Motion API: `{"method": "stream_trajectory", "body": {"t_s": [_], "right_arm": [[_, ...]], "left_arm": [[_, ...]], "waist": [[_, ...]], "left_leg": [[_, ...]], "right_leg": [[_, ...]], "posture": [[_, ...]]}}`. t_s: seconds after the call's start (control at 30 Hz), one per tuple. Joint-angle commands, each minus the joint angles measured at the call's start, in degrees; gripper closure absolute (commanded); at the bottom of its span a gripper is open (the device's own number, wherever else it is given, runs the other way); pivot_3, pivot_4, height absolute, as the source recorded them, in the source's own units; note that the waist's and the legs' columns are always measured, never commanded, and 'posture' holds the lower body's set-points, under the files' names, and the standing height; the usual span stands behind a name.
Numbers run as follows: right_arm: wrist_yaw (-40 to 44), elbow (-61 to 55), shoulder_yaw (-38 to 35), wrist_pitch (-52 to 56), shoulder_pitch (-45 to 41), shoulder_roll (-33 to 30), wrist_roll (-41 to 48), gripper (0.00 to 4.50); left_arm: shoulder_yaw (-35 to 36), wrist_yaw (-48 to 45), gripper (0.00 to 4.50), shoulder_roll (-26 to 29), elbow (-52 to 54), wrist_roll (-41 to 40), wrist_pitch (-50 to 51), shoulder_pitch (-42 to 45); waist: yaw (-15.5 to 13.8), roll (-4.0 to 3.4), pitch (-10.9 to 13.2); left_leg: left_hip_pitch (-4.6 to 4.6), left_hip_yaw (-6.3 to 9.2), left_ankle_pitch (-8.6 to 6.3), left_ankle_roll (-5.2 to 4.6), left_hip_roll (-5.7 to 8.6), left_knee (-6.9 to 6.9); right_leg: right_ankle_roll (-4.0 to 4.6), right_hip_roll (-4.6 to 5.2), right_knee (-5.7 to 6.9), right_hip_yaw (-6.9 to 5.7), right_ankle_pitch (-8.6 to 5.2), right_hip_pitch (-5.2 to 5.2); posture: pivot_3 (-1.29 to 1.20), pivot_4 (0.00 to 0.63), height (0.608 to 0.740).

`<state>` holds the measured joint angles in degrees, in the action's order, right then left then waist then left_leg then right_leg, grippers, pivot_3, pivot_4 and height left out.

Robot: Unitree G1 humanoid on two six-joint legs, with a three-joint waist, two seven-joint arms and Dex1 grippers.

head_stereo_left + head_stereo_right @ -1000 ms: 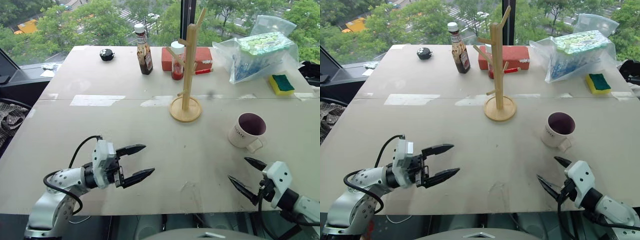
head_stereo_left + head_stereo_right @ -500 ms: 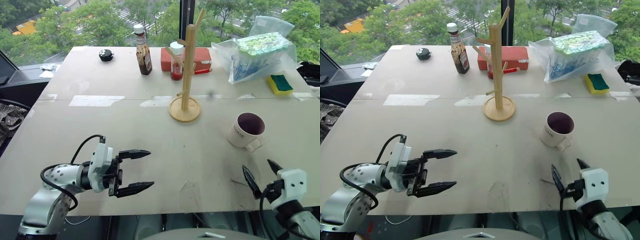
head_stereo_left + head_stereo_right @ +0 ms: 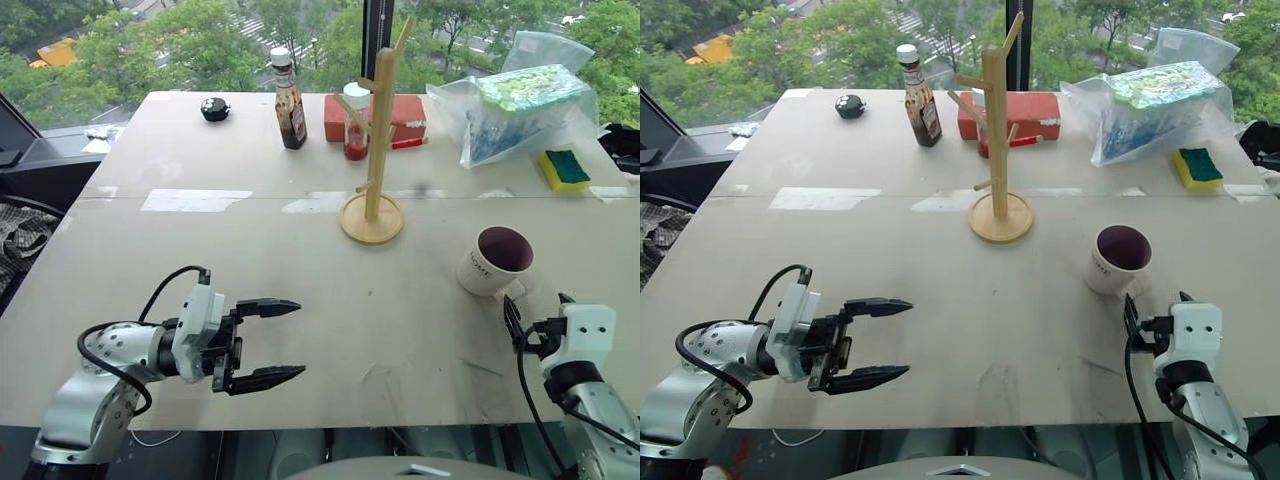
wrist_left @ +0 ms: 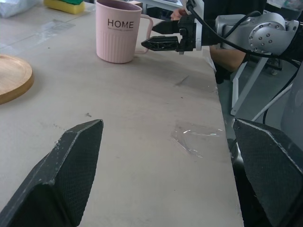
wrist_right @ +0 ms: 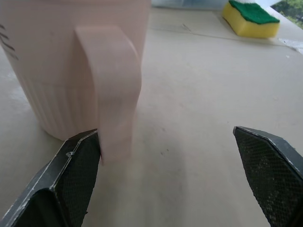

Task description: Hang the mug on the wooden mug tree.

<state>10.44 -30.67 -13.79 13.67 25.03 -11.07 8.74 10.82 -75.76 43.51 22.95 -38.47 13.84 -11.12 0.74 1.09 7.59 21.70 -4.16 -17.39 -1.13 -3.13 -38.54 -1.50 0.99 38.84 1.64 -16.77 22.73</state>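
The pale pink mug stands upright on the table at the right, its handle turned toward the near edge and the dark lettering "HOME" on its side. My right gripper is open just short of it, pointing at the handle; one finger lies right beside the handle, and I cannot tell whether they touch. The wooden mug tree stands upright at mid-table, farther back and left of the mug. My left gripper hovers open and empty over the near left of the table, pointing right.
Along the far edge stand a brown sauce bottle, a small jar, a red box and a plastic bag. A yellow-green sponge lies at the right. A small black object sits far left.
My right gripper has swung from pointing left to pointing forward and has moved up close to the mug's handle. The left gripper has rolled a little and stayed in place.
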Motion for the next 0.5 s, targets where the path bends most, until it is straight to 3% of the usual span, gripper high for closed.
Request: {"method": "stream_trajectory", "body": {"t_s": [0.03, 0.07, 0.3, 0.5], "right_arm": [[-1.63, 0.25, -2.38, -0.77, -1.01, -0.46, -0.87, 0.63], [-2.01, 0.51, -2.68, -0.77, -1.20, -0.59, -1.38, 0.73], [-0.90, 5.80, -2.96, -2.70, -6.67, -1.77, -0.74, 4.36], [1.77, 11.23, -2.28, -5.10, -11.37, -3.05, -0.10, 4.45]], "left_arm": [[1.60, 0.07, 0.00, 0.91, 0.54, -1.14, 0.04, 0.69], [1.66, 0.06, 0.00, 0.96, 0.63, -1.19, 0.12, 0.72], [1.18, 1.17, 0.00, 0.21, 0.66, -1.28, 1.01, 2.43], [0.87, 2.38, 0.00, -0.25, 1.37, -1.33, 1.24, 2.55]], "waist": [[0.01, 0.00, 0.00], [0.02, 0.00, 0.00], [0.06, 0.00, 0.00], [0.09, -0.01, 0.01]], "left_leg": [[0.00, -0.01, 0.00, 0.00, 0.00, 0.00], [0.00, -0.01, 0.00, 0.00, 0.00, 0.00], [-0.01, -0.01, 0.00, 0.00, 0.00, -0.01], [-0.01, -0.02, 0.00, 0.01, 0.01, 0.00]], "right_leg": [[0.00, 0.00, 0.00, 0.01, 0.00, 0.00], [0.00, 0.00, 0.00, 0.01, 0.00, 0.00], [0.00, -0.01, 0.01, 0.01, 0.00, 0.00], [0.00, -0.03, 0.01, 0.03, 0.01, 0.00]], "posture": [[0.00, 0.150, 0.740], [0.00, 0.150, 0.740], [0.00, 0.150, 0.740], [0.00, 0.150, 0.740]]}}
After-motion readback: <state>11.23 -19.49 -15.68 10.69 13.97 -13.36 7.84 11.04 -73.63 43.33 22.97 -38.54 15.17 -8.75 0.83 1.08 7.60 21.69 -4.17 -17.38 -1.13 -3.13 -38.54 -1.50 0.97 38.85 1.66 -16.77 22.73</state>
